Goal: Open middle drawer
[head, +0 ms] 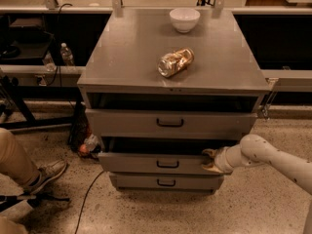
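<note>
Hand (210, 161), grip unreadable, sits at the right end of the middle drawer (141, 163), above speckled floor (161, 213).

No lettering can be read; the gripper (210, 160) is at the right end of the middle drawer (141, 163).

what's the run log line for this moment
gripper: at right end of middle drawer front | drawer: slightly out | handle: untouched | on top: bowl
</note>
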Available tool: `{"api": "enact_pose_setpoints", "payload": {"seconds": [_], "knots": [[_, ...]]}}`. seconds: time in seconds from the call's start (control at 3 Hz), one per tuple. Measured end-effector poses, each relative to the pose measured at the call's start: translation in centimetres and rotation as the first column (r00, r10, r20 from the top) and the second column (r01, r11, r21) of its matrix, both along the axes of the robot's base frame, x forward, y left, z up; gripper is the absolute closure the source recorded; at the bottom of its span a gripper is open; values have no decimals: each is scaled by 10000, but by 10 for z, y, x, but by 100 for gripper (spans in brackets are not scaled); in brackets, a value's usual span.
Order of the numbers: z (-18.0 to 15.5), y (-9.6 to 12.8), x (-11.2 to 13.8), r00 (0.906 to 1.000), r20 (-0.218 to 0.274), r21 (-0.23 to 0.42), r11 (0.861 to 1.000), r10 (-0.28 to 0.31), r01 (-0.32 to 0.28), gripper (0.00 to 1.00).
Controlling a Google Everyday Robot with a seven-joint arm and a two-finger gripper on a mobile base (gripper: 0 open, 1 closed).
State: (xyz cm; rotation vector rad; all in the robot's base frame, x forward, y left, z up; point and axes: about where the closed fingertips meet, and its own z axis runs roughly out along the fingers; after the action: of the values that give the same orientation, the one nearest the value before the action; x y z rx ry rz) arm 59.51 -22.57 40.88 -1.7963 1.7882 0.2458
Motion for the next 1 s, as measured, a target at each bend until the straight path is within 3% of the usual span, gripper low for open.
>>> {"api": "enact_pose_setpoints", "payload": {"seconds": [0.33, 1.0], "knots": [[19, -5, -23, 9999, -33, 121, 9999, -120, 120, 100], [19, -5, -23, 9999, -33, 121, 9999, -120, 120, 100]]}}
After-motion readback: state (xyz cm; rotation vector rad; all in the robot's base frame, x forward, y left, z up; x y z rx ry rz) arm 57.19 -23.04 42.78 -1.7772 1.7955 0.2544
